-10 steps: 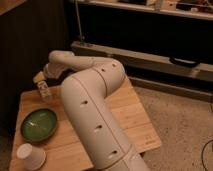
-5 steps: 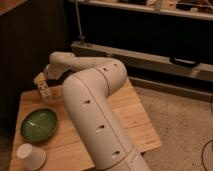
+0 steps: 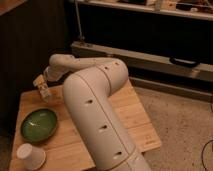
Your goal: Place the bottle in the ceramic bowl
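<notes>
Camera view: the green bowl [image 3: 39, 124] sits on the wooden table [image 3: 135, 115]. The bottle [image 3: 45, 93] stands just behind the bowl, near the table's far edge. The gripper [image 3: 40, 81] hangs right above the bottle, behind the bowl, with its fingers apart. Whether they touch the bottle cannot be told. A white cup [image 3: 31, 156] sits in front of the bowl.
</notes>
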`<state>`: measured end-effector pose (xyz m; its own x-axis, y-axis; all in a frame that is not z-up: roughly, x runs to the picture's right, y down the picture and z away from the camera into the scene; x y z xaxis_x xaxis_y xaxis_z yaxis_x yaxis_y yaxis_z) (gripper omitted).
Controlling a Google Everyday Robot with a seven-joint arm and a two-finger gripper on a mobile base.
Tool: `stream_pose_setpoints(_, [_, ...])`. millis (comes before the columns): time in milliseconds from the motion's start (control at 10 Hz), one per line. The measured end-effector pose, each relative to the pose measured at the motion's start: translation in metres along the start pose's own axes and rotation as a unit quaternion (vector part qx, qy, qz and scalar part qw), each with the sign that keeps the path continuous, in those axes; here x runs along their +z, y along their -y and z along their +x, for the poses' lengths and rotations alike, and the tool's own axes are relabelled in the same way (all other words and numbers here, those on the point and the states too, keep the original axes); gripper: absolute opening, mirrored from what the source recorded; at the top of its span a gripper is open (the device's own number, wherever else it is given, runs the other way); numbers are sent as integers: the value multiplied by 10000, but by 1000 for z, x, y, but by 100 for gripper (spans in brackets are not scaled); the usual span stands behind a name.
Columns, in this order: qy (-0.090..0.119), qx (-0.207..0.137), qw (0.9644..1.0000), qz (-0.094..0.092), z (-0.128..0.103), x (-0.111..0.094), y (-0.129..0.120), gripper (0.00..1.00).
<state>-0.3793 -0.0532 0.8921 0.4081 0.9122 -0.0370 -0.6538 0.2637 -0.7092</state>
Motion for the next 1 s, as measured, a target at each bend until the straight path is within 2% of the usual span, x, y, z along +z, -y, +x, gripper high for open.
stream_pose_setpoints(400, [-160,-194,9995,186,13,18,-12,80])
stream_pose_setpoints(1000, [-406,-203,9985,304,33,56,-12,80])
